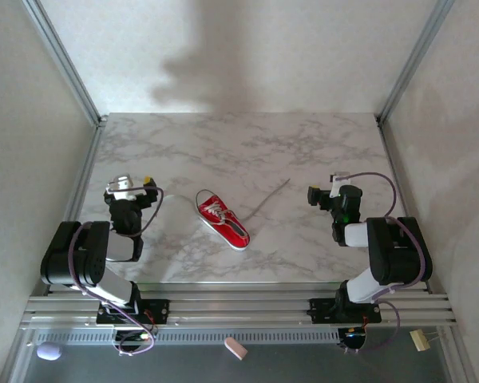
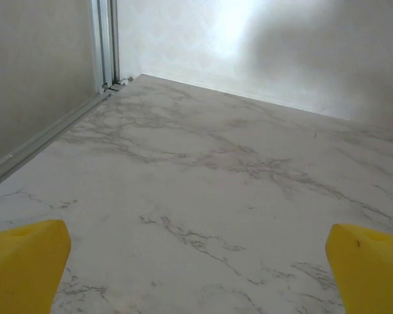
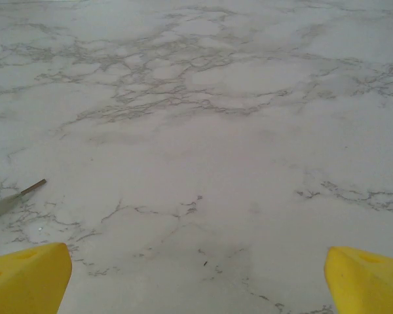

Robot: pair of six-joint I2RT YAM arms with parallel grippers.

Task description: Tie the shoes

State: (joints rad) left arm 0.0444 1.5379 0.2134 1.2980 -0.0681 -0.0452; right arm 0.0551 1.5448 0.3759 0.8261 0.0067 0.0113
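The small red canvas shoe with white laces (image 1: 222,219) lies on the white marble table (image 1: 223,152), between the left gripper (image 1: 136,187) and the right gripper (image 1: 321,194), touching neither. One loose lace end (image 3: 13,199) lies ahead of the right gripper, to its left. Both grippers hold their yellow fingers (image 2: 26,261) wide apart with nothing in them.

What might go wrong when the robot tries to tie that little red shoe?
The shoe lies loose on the smooth table, with the open left gripper and open right gripper both apart from it, so tugging might just drag it along. The lace stretched toward the right gripper lies thin and flat, so the fingers could scrape the table or miss it.
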